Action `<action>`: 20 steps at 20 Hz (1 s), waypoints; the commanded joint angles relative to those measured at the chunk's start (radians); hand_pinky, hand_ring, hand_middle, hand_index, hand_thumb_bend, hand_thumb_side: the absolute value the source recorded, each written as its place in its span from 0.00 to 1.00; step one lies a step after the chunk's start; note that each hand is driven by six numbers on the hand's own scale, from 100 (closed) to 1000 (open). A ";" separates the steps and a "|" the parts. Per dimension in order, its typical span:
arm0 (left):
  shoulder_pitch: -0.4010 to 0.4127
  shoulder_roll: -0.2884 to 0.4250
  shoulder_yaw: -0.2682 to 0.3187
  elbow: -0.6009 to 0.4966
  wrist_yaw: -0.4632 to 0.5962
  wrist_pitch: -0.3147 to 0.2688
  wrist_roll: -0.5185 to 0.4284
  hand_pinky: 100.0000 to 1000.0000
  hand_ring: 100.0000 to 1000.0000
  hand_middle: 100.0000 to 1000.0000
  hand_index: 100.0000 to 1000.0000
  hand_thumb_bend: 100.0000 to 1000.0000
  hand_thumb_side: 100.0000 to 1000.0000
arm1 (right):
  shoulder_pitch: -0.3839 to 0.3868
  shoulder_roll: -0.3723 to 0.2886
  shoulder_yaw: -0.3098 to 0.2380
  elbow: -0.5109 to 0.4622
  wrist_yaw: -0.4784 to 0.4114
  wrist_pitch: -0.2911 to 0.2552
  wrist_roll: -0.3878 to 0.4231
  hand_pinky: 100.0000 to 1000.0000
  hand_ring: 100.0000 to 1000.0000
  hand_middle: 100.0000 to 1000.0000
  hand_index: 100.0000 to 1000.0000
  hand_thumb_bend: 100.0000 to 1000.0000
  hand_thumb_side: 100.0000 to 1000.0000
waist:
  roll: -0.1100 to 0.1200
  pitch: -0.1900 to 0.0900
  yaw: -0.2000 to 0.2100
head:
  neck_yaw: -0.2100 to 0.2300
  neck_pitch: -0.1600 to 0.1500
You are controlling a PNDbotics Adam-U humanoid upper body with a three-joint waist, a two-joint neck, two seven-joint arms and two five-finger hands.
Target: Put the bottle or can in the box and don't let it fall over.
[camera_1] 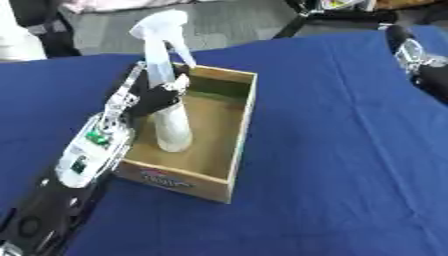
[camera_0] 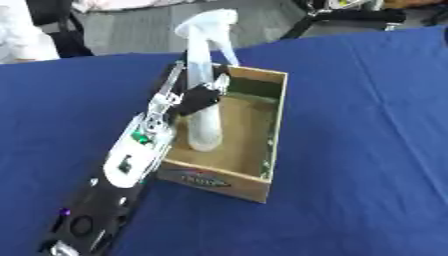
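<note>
The left hand (camera_0: 203,96) is curling round the upper body of the white spray bottle (camera_0: 205,85), which is standing upright on the floor of the wooden box (camera_0: 273,131) near its left wall, so the fingers should be opening slowly and drawing straight away, leaving it untipped.

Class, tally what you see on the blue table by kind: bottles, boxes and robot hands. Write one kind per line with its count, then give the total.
Spray bottle: 1, white, upright inside the box, held by the left hand.
Box: 1, open-topped, brown.
Robot hands: 2, left hand and right hand at the right edge.
Total: 4
</note>
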 commanded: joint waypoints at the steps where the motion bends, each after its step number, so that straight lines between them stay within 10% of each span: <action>1: -0.002 0.037 0.003 -0.033 -0.033 0.016 -0.023 1.00 1.00 1.00 0.94 0.00 0.17 | -0.006 -0.028 -0.007 -0.022 0.000 -0.001 -0.002 1.00 0.92 1.00 1.00 0.46 0.00 | -0.004 -0.034 0.004 | -0.005 0.004; 7: 0.014 0.067 0.009 -0.087 -0.132 0.031 -0.094 1.00 1.00 1.00 1.00 0.32 0.37 | 0.002 -0.035 -0.004 -0.022 -0.001 0.003 0.001 1.00 0.92 1.00 1.00 0.46 0.00 | -0.004 -0.041 0.013 | -0.006 0.005; 12: 0.020 0.075 0.021 -0.121 -0.202 0.043 -0.143 1.00 1.00 1.00 1.00 0.37 0.48 | 0.006 -0.037 -0.003 -0.022 -0.002 0.005 0.001 1.00 0.92 1.00 1.00 0.46 0.00 | -0.005 -0.043 0.017 | -0.002 0.003; 20: 0.037 0.085 0.030 -0.138 -0.222 0.064 -0.191 1.00 1.00 1.00 1.00 0.33 0.36 | 0.011 -0.041 -0.004 -0.022 -0.002 0.005 0.001 1.00 0.92 1.00 1.00 0.45 0.00 | -0.005 -0.046 0.022 | -0.004 0.004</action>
